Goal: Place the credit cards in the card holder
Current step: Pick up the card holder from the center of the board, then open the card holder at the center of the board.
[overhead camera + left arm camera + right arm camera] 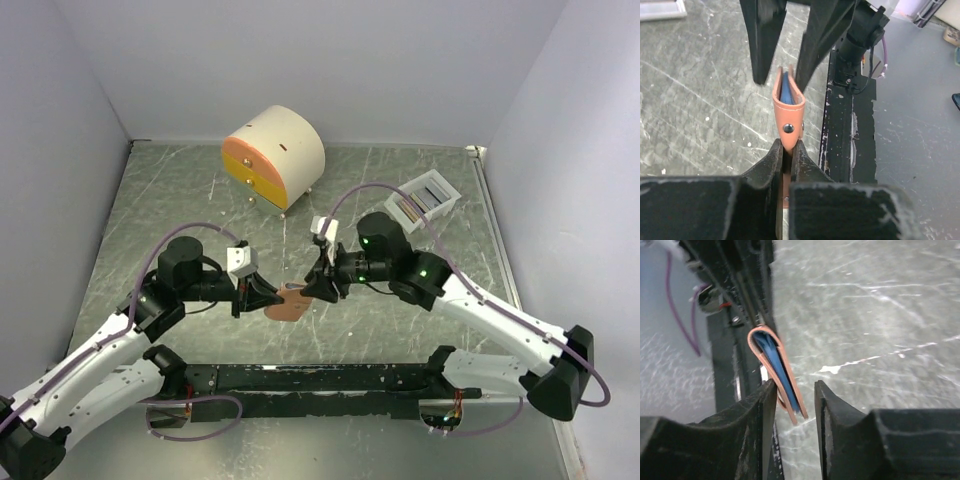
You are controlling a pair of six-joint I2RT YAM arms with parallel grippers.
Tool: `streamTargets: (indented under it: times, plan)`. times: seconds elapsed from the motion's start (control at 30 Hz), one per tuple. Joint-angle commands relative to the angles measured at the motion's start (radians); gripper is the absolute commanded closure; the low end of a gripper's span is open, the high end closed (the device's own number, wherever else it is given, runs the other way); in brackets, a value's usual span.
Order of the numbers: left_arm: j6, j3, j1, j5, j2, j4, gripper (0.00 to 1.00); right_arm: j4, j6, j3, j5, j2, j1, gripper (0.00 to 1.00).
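Two robot arms meet over the middle of a grey marbled table (170, 200). The left gripper (787, 150) is pinched tight on one edge of the salmon card holder (788, 107). It carries the holder edge-up, seemingly clear of the surface, probably to steady it and present its slot to the other arm. A blue credit card (782, 370) sits inside the fold. The right gripper (796, 390) straddles the holder's other end with its jaws partly apart, not clamping (one finger touches the leather, the other stands clear). What look like more cards wait in a white tray (447, 190) at the far right.
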Motion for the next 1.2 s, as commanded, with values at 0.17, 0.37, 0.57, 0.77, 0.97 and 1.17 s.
streamTargets:
  times: [0.17,0.37,0.57,0.77,0.97,1.17]
  plan:
    - [-0.347,-0.126,-0.003,-0.351,-0.126,0.176,0.93,0.271,0.478,-0.130,0.476,-0.190,-0.001,0.62]
    - [-0.593,-0.122,-0.003,-0.552,-0.095,0.159,0.93,0.383,0.669,-0.206,0.536,-0.181,0.000,0.61]
    - [-0.719,-0.108,-0.003,-0.584,-0.020,0.121,0.93,0.363,0.707,-0.157,0.520,-0.030,0.039,0.59]
    - [-0.840,-0.164,-0.002,-0.542,-0.038,0.238,0.93,0.321,0.725,-0.111,0.516,0.109,0.074,0.57]
    - [-0.885,-0.210,-0.002,-0.507,-0.070,0.326,0.93,0.358,0.759,-0.128,0.514,0.162,0.098,0.55]
    - [-0.888,-0.210,-0.003,-0.467,-0.081,0.365,0.93,0.323,0.761,-0.123,0.547,0.195,0.103,0.56]
